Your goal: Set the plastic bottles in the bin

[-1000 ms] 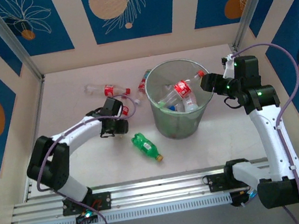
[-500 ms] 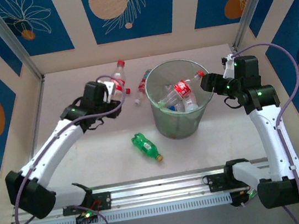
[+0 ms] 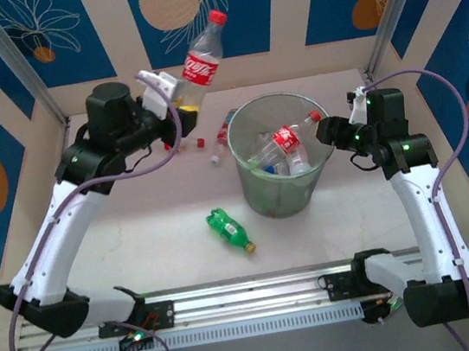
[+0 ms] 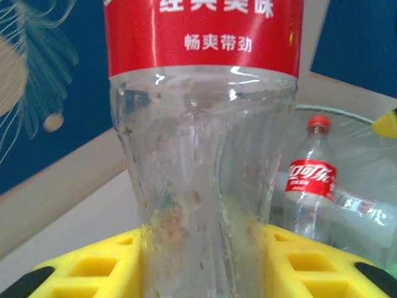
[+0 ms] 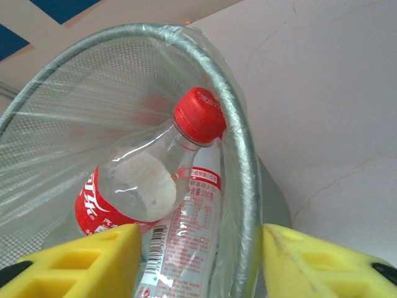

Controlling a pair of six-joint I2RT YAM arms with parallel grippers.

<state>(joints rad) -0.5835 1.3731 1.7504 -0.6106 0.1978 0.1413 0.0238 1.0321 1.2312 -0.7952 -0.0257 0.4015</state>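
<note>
The bin [image 3: 260, 188] stands on the tabletop [image 3: 139, 241] right of centre, mouth up, with several bottles already inside. From my left pincer [image 3: 178, 99] it lies to the right and below. I judge that this offset is what the coming move turns on: carry rightward until the load hangs over the mouth, then let go.

The red-labelled bottle [image 3: 203, 60] is in the air, up and to the left of the bin's rim and not yet over the opening. Its long axis is tilted, with the red cap [image 3: 217, 17] up and to the right and the base down in the pincer. In the left wrist view the yellow pads [image 4: 80, 273] pinch the clear base from both sides.

My right pincer [image 3: 325, 132] sits at the bin's right rim. Its fingers are spread on either side of that rim without clamping it.

1 green bottle [image 3: 229, 230] lies on the tabletop in front of the bin, somewhat nearer my left arm's base, I judge.
</note>
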